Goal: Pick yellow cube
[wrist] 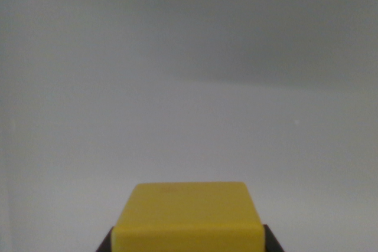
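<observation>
Bare grey surface (189, 116) all around; hand (188, 241) flanks yellow cube (189, 213).

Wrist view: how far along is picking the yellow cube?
Reaching looks done: the yellow cube sits at the bottom edge between two dark claw fingers. In hand: the grip, though contact and closure can't be confirmed. Whether the cube is lifted off the pale surface cannot be told.

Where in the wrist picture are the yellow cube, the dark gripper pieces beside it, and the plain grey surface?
yellow cube (188, 208): wrist view, on its top face.
gripper (188, 241): wrist view, midway between the dark pieces at the cube's lower corners.
grey surface (189, 128): wrist view, bare area above the cube.
</observation>
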